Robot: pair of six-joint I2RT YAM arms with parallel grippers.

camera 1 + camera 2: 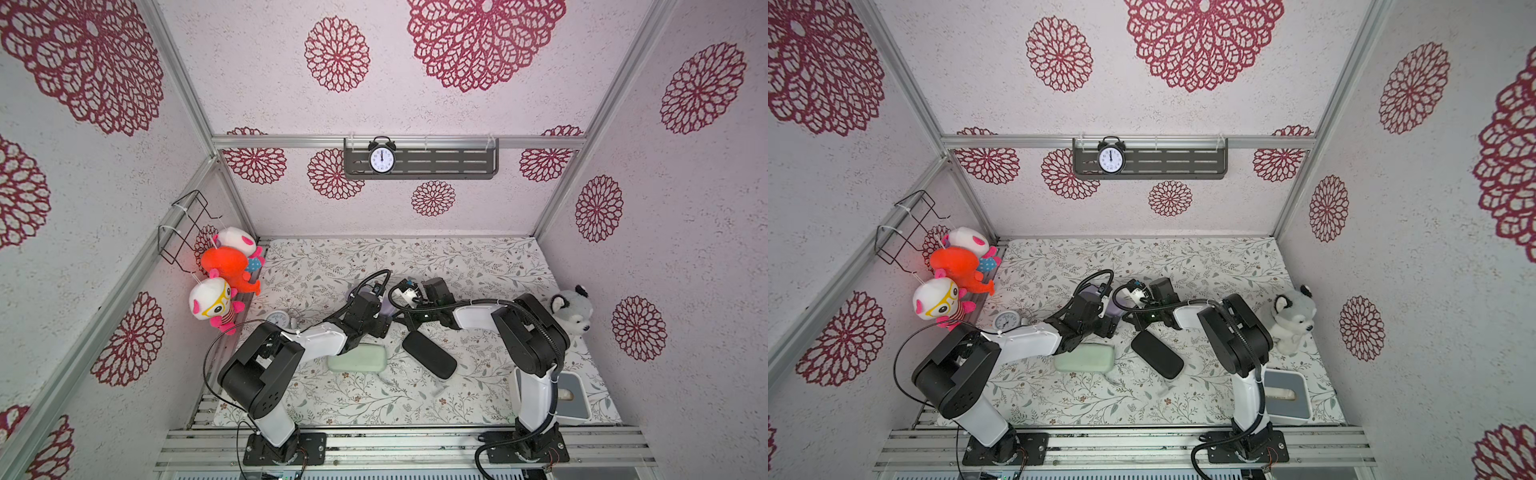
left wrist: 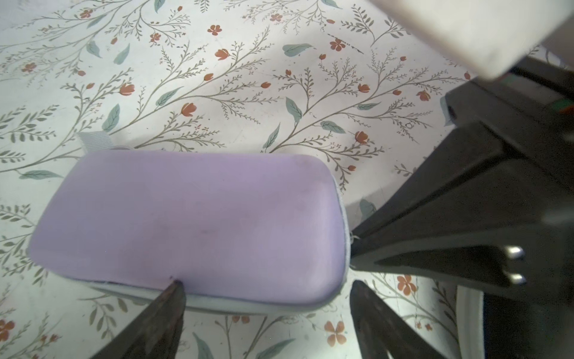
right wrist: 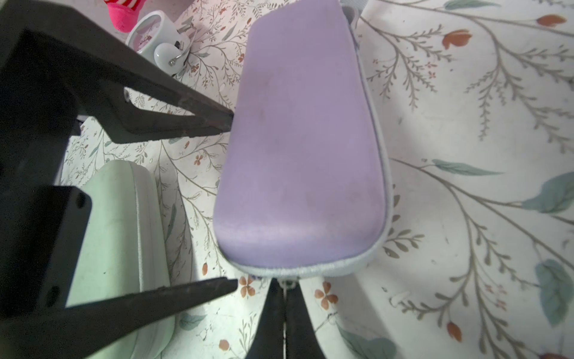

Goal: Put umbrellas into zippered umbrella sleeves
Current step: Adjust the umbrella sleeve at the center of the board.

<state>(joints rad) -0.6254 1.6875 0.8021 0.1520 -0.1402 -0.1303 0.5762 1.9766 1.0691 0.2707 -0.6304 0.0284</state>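
The lilac sleeve lay closed on the flowered table, in the middle toward the back, between the two arms. The left gripper was at its long side with jaws wide apart, one fingertip touching the edge, holding nothing. The right gripper had its jaws pressed together on the zip pull at the sleeve's end. Nearer the front lay the mint sleeve and the black sleeve, both closed.

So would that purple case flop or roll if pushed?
The purple case probably keeps its shape: its shell looks smooth and moulded. Lying on a flat side, it would likely slide, not roll.
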